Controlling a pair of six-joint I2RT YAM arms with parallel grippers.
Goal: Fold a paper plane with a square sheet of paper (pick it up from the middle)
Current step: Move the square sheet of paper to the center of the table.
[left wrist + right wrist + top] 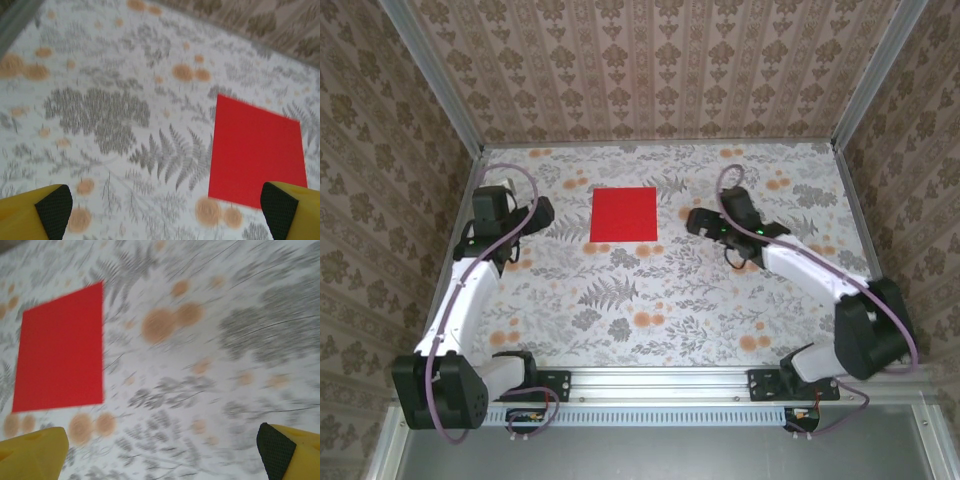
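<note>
Flat bright red square paper sheet lies unfolded on the floral table, between left gripper and right gripper. Both gape wide, empty. Best to pinch mid-sheet, not an edge, and lift gently.

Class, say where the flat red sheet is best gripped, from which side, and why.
Probably its middle, from straight above. The square sheet of paper lies flat and unfolded on the table, with no lifted edge or crease to slip a finger under, so pinching the centre seems best.
</note>
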